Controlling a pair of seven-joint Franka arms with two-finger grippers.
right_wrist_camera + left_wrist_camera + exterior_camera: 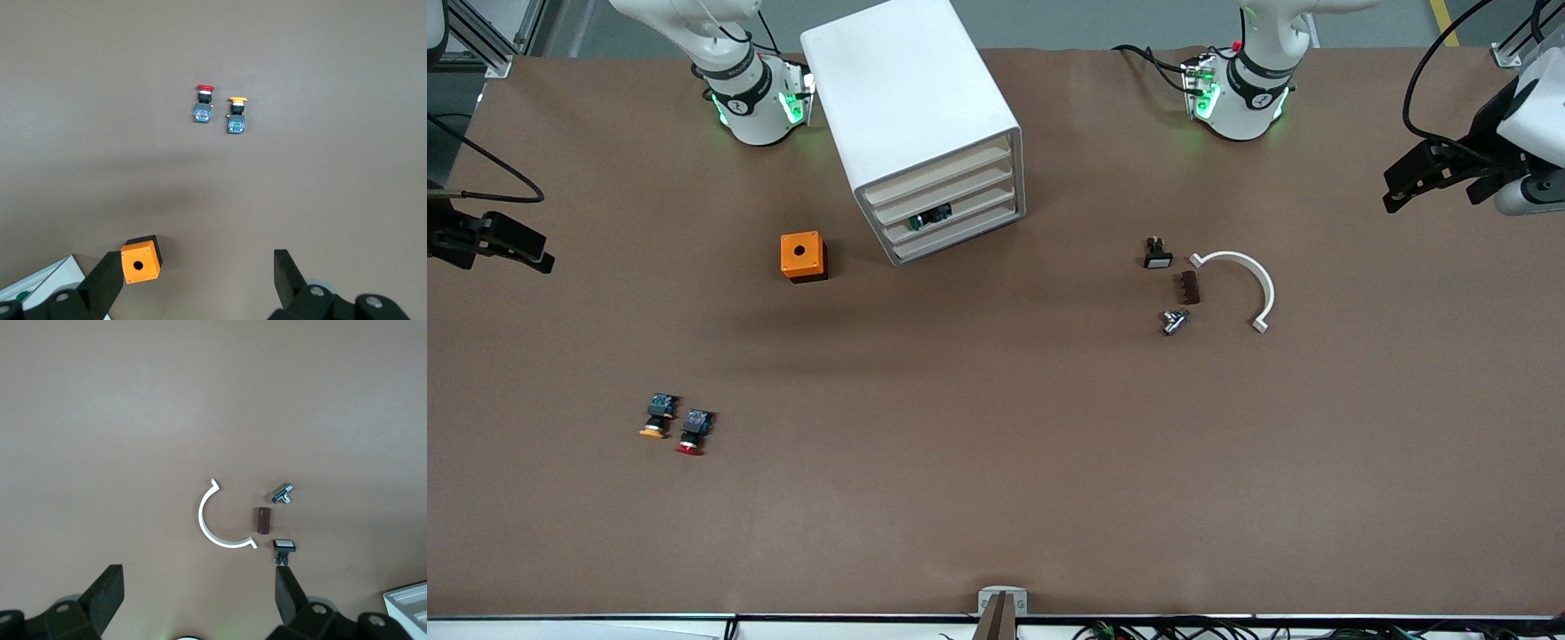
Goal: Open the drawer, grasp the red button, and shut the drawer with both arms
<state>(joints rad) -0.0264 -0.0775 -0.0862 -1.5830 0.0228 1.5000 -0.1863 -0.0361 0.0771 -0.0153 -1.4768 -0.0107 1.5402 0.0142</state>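
Note:
The white cabinet [911, 98] stands between the two arm bases, and its four stacked drawers [951, 209] are all pushed in. A dark part with a green spot [930, 217] shows in the slot of the third drawer down. The red-capped button [691, 433] [204, 103] lies on the table near the front camera, toward the right arm's end, beside a yellow-capped one [657, 418] [236, 115]. My right gripper [498, 253] [197, 280] hangs open and empty over the right arm's end of the table. My left gripper [1432, 191] [200, 593] hangs open and empty over the left arm's end.
An orange box with a round hole [802, 256] [141, 261] sits beside the cabinet. Toward the left arm's end lie a white half ring [1245, 280] [217, 523], a brown block [1189, 287], a metal fitting [1174, 321] and a white-capped switch [1158, 255].

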